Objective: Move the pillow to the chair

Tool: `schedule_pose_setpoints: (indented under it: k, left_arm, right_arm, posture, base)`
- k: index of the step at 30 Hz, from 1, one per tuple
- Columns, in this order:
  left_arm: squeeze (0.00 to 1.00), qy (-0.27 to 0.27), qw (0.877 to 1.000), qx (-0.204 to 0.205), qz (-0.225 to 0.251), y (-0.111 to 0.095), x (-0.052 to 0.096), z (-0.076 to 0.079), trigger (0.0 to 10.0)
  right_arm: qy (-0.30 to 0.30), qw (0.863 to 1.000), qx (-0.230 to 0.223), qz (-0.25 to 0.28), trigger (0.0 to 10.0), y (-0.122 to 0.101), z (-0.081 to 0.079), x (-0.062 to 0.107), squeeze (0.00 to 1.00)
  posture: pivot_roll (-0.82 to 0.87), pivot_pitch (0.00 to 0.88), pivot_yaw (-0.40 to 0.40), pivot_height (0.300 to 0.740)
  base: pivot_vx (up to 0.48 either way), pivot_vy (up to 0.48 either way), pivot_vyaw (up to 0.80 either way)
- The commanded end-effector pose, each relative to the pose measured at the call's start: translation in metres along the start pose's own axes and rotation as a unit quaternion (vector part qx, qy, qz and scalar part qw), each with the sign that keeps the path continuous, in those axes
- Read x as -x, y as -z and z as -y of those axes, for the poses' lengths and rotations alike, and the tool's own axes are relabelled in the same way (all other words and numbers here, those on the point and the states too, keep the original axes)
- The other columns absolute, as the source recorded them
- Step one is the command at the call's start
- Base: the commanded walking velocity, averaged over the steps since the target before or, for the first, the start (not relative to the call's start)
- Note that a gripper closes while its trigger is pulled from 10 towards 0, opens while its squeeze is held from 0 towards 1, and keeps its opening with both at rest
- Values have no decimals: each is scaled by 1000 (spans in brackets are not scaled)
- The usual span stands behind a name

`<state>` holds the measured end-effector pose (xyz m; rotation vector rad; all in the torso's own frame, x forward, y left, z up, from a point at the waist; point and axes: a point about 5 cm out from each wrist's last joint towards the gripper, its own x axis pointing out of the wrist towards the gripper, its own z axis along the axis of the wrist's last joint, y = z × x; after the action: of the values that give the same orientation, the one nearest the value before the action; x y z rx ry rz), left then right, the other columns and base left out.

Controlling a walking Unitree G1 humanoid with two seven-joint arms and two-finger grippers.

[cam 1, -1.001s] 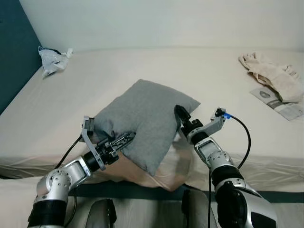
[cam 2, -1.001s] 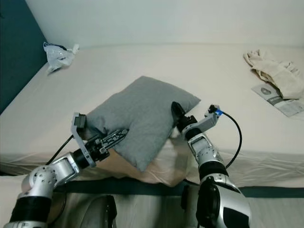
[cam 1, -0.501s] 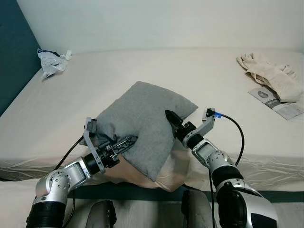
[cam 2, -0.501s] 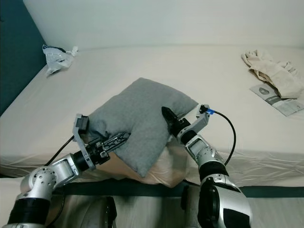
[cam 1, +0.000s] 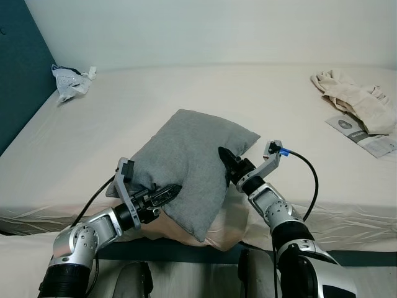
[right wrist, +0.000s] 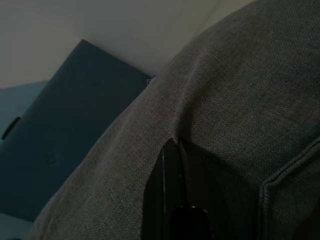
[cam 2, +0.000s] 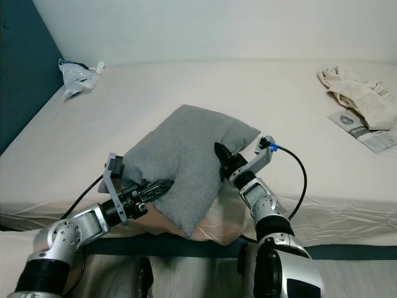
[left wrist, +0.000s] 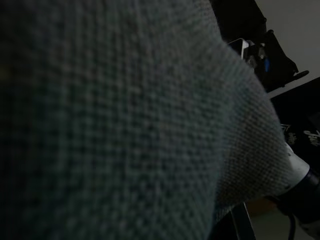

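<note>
The booklet (cam 1: 366, 135) carries print too small to read

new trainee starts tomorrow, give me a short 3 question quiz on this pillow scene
1. True or false: the grey pillow is pressed between the left gripper and the right gripper.
2. Multiple choice: what lies at the bed's far corner on the robot's left? A) a folded towel B) a crumpled plastic bag C) a book
3. Fill in: on the robot's right, beside the beige cloth, lies a printed ____.

Key
1. True: one gripper presses on each side of the pillow.
2. B
3. leaflet
</note>
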<state>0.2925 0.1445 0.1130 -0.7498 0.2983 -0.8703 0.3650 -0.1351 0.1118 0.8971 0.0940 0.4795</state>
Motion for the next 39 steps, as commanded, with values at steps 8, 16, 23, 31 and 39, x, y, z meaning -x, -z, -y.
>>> schedule_pose_setpoints:
  k: [8, 16, 23, 31, 39]
  left_arm:
    - [0, -25, 999, -11, 16, 6, -6, -3, 0]
    - [0, -116, 990, -81, 26, 4, -7, -16, 0]
    - [0, -280, 930, -184, 152, -27, -11, -24, 8471]
    - [0, -288, 914, -205, 200, -35, -12, -15, 10000]
    - [0, -274, 899, -246, 236, -38, -15, -1, 10000]
  right_arm:
    - [-5, 997, 67, -26, 0, 12, -6, -2, 0]
    - [-5, 993, 118, -15, 0, 12, -10, -3, 0]
    - [-32, 946, 322, 35, 4392, 0, -39, -10, 0]
    - [-32, 933, 356, 52, 10000, -1, -42, -6, 0]
    - [-13, 916, 396, 69, 10000, -3, -42, -1, 0]
  posture:
    - [62, 73, 22, 544]
    - [59, 75, 23, 544]
    - [48, 69, 19, 544]
    - [45, 64, 12, 544]
    - [41, 59, 11, 544]
  base:
    - [0, 0, 0]
    - [0, 0, 0]
    - [0, 0, 0]
    - [0, 0, 0]
    - [0, 0, 0]
